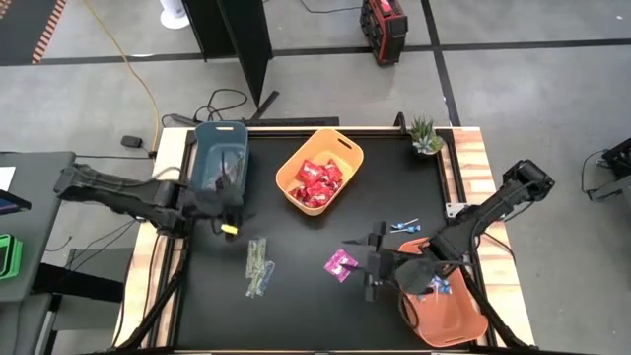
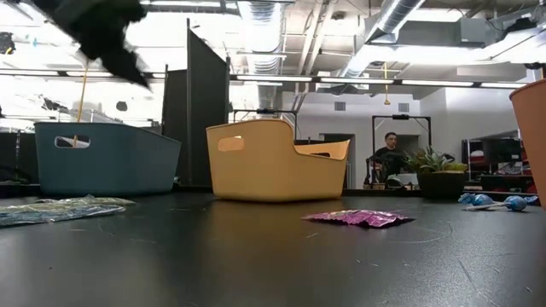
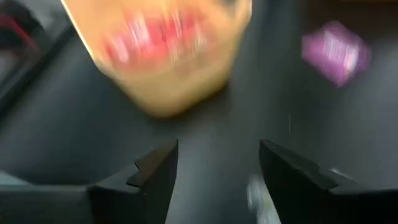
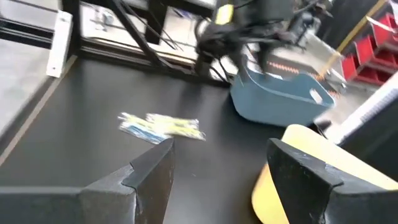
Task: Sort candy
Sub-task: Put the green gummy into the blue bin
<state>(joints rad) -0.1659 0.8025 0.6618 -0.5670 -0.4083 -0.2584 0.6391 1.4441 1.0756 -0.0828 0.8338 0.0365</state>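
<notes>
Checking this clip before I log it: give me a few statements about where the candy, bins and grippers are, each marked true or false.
1. The yellow bin holds red packets. True.
2. The magenta packet lies inside the blue bin. False: it lies on the black table, between the two grippers.
3. The left gripper is open and holds nothing. True.
4. The green stick packets are in the orange bin. False: they lie loose on the table, on the left arm's side.
5. The right gripper is shut on a lollipop. False: it is open and empty, beside the magenta packet.
</notes>
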